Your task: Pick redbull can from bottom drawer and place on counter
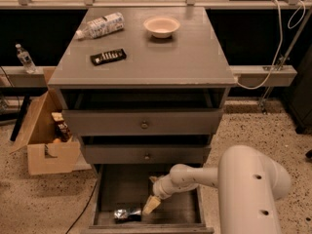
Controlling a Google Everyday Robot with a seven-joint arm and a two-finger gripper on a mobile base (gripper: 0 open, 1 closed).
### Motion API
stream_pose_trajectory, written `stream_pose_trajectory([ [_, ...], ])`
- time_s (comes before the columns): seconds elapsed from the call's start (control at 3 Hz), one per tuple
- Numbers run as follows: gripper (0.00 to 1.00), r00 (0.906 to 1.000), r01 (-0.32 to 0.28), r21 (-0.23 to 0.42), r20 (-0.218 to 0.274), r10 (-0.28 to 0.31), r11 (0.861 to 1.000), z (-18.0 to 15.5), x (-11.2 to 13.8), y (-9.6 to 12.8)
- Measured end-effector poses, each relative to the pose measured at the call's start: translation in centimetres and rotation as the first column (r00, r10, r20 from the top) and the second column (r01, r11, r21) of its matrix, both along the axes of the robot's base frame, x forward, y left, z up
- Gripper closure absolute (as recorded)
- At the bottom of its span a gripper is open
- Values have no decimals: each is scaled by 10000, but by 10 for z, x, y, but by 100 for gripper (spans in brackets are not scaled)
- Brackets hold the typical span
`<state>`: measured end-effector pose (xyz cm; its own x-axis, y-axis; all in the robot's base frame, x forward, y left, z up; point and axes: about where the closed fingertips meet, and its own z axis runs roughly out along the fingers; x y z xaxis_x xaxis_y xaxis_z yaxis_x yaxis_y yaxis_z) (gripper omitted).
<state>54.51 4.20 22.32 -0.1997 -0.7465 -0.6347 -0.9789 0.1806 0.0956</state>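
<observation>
The redbull can lies on its side, shiny silver, on the floor of the open bottom drawer, near the front left. My gripper hangs inside the drawer on the white arm, its pale fingers pointing down to the left, just right of the can. The tips are close to the can; I cannot tell if they touch it. The counter is the flat grey top of the cabinet, above.
On the counter lie a clear plastic bottle, a black bar packet and a white bowl. Two upper drawers with knobs are shut. A cardboard box stands on the floor at the left.
</observation>
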Motion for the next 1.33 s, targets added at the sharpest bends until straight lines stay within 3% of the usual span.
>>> stream_pose_trajectory([
  [0.67,0,9978,-657,-265,115,660,9975,-37,2,41],
  [1.33,0,9939,-1086,-879,119,1101,9902,-72,-19,76],
])
